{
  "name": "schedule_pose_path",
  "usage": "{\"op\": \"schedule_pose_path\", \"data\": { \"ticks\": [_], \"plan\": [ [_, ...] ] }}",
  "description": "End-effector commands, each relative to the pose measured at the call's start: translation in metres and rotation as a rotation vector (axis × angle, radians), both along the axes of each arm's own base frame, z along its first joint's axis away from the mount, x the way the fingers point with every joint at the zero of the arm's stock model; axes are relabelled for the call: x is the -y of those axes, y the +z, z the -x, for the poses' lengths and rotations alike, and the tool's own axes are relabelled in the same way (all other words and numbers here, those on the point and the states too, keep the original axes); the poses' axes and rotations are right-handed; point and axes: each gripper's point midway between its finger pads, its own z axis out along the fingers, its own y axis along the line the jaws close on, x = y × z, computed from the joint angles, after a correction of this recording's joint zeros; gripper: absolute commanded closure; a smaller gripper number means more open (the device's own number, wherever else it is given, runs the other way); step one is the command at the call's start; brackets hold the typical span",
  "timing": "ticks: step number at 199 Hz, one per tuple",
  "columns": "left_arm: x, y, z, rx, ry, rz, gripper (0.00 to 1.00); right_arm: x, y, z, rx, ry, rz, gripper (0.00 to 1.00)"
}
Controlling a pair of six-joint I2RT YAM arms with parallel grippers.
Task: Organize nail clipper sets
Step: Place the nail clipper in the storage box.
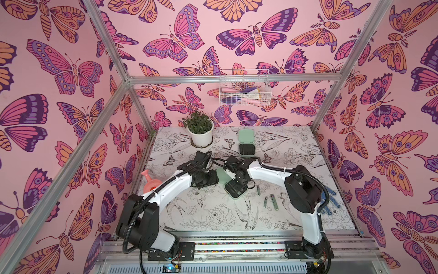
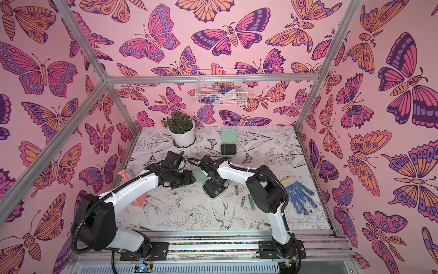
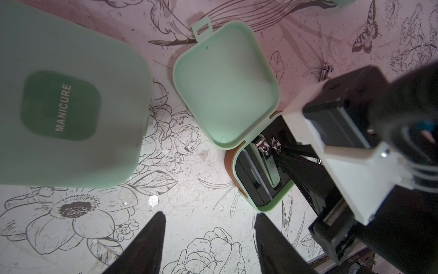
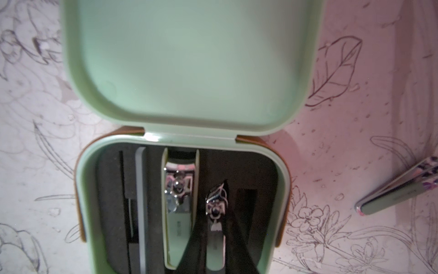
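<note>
Right fingers (image 4: 233, 227): closed on a small clipper (image 4: 214, 237), held in a slot of the open case (image 4: 189, 71).
Left fingers (image 3: 144, 244): apart, empty, hovering over bare tabletop (image 1: 213, 213).
Open case: mid-tabletop, lid laid back; a larger clipper (image 4: 179, 204) and a slim grey strip (image 4: 141, 201) already sit in slots.
Closed case (image 3: 71, 147): just beside it, lid shut, seemingly finished.
Far case (image 1: 246, 142): open near the back; contents too small to tell.
Remaining: three loose clippers (image 1: 275, 202) lie beside the right arm; probably about halfway.
Writing: "MANICURE" in white on the closed case's dark patch; clipper print unreadable.
</note>
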Motion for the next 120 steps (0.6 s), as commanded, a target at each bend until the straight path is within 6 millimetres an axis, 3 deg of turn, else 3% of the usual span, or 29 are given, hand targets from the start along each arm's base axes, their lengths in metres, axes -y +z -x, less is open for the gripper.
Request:
{"op": "schedule_pose_path", "data": {
  "ticks": [1, 120],
  "plan": [
    [-0.0034, -0.0048, 0.0027, -0.013, 0.004, 0.001, 0.37, -0.0026, -0.0161, 0.0063, -0.049, -0.012, 0.008, 0.95],
    [-0.0038, -0.0054, 0.003, -0.015, 0.005, 0.001, 0.38, -0.0069, -0.0171, 0.0062, -0.066, -0.078, -0.016, 0.95]
  ]
}}
